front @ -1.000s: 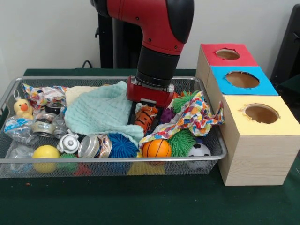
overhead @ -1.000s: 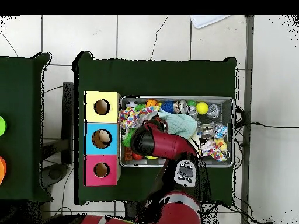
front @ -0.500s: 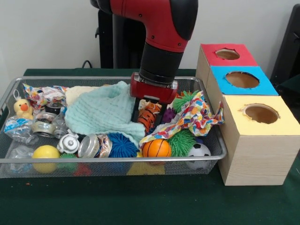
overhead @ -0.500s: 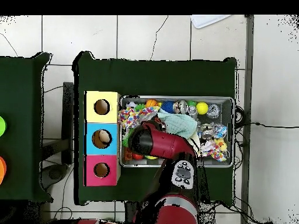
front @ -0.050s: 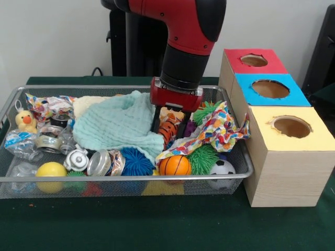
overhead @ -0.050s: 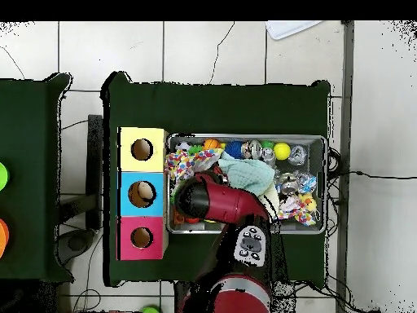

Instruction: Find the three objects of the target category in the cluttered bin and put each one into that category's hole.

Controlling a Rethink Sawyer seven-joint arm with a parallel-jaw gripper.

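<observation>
A striped orange tiger toy (front @ -0.050s: 167, 127) lies between the black fingers (front @ -0.050s: 156, 121) of my gripper (front @ -0.050s: 168, 133), which is open around it in the clutter in the wire bin (front @ -0.050s: 125, 178). It sits between the mint cloth (front @ -0.050s: 116, 125) and the confetti-patterned wrapper (front @ -0.050s: 217, 129). In the overhead view the red arm (overhead @ -0.050s: 213, 201) hides the gripper and the toy. The wooden box to the bin's right has a yellow hole (front @ -0.050s: 291, 126), a blue hole (front @ -0.050s: 270, 88) and a red hole (front @ -0.050s: 254, 60).
The bin also holds an orange basketball (front @ -0.050s: 175, 165), a soccer ball (front @ -0.050s: 223, 168), green (front @ -0.050s: 203, 158) and blue (front @ -0.050s: 137, 162) spiky balls, a yellow ball (front @ -0.050s: 51, 170), a duck (front @ -0.050s: 25, 121), a can (front @ -0.050s: 100, 162) and plastic wrappers (front @ -0.050s: 21, 144). The sorting box (overhead @ -0.050s: 142, 193) stands left of the bin overhead.
The gripper has risen and shifted slightly right over the last second, with the tiger toy still in the clutter beside the mint cloth. The other bin contents stay put.
</observation>
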